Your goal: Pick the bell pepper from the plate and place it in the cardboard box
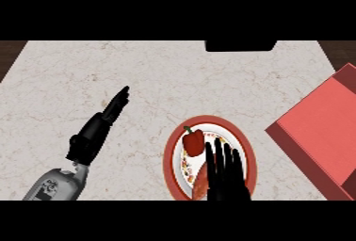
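Marbled bench [173,75] carries a red-rimmed plate [172,141] holding a red bell pepper [193,142]; right hand [227,176] hovers beside it, fingers [218,155] straight, released. Red cardboard box [327,136] sits right; left hand [104,120] rests flat.

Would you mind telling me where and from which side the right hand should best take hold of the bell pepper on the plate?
Probably round the bell pepper's broad red body, not the thin green stem pointing up-left. It lies on the plate, stem away from the right hand, whose straight fingers hover just right of it. Coming down from above and from the right, fingers and thumb on opposite sides, looks simplest.
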Action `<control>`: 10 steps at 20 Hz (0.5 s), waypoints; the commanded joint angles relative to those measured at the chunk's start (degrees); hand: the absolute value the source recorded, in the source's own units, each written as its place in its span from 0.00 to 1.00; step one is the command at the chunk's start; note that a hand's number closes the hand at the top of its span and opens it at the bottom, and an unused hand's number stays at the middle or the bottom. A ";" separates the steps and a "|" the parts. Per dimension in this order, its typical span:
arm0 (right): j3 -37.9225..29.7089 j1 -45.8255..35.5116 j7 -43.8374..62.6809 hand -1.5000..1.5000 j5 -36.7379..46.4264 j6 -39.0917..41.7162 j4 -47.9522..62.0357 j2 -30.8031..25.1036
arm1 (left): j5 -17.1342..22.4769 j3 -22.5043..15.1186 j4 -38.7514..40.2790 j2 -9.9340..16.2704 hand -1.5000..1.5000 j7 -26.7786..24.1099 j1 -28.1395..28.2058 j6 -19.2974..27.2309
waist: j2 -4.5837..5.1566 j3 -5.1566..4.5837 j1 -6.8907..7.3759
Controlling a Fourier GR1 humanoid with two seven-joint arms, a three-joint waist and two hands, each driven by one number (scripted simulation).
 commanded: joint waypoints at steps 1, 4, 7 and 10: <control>6.65 -6.17 15.05 0.00 -2.71 7.98 -4.13 3.06 | -0.39 0.20 -2.98 0.33 0.50 1.29 0.31 -0.62 | 0.23 0.19 1.66; 6.54 -10.87 18.11 0.00 -5.92 7.53 -3.84 2.94 | -0.73 0.24 1.71 -1.47 0.50 -0.94 -1.43 -1.64 | 0.40 0.19 1.40; 7.92 -14.91 20.73 0.00 -8.55 0.50 5.00 2.97 | -0.79 1.80 3.44 -2.19 0.50 -1.56 -2.30 -2.19 | 0.46 0.23 1.54; 9.12 -18.59 26.08 0.00 -10.69 4.27 4.63 3.07 | -1.06 2.40 2.01 -1.35 0.50 -0.38 -1.26 -3.56 | 0.31 0.22 1.61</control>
